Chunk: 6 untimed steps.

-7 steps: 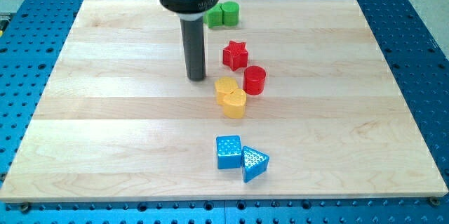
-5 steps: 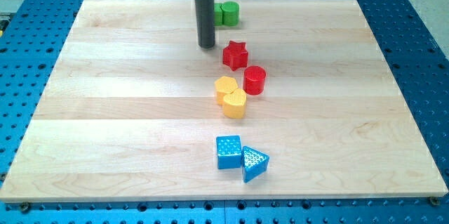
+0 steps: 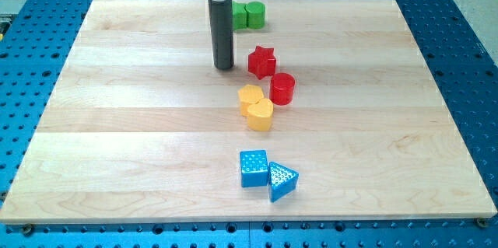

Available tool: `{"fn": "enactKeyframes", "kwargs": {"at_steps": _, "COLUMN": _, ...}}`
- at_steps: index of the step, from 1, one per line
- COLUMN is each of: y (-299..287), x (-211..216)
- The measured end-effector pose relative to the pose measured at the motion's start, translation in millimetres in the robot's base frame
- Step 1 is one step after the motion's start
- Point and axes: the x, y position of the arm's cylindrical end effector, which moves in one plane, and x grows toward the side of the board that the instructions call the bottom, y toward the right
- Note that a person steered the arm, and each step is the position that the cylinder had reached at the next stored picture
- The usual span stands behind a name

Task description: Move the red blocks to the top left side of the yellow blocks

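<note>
A red star block (image 3: 261,61) lies near the board's middle top. A red cylinder (image 3: 282,89) lies just below and to its right. Two yellow blocks touch each other: one (image 3: 250,98) at upper left, a heart-like one (image 3: 261,114) at lower right. The red cylinder sits just right of the upper yellow block. My tip (image 3: 224,67) rests on the board left of the red star, a small gap apart, and above-left of the yellow blocks.
Two green blocks (image 3: 249,15) sit at the board's top edge, partly behind the rod. A blue cube (image 3: 254,168) and a blue triangle (image 3: 282,180) lie near the view's bottom. The wooden board (image 3: 117,124) sits on a blue perforated table.
My tip swung from left of the yellow blocks up toward the green blocks, then came back down to beside the red star. The red star has shifted very slightly; no other block has moved.
</note>
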Motion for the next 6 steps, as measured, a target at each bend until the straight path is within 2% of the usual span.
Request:
{"fn": "enactKeyframes", "kwargs": {"at_steps": 2, "y": 15, "x": -18}}
{"fn": "enactKeyframes", "kwargs": {"at_steps": 3, "y": 32, "x": -41}}
{"fn": "enactKeyframes", "kwargs": {"at_steps": 6, "y": 128, "x": -27}}
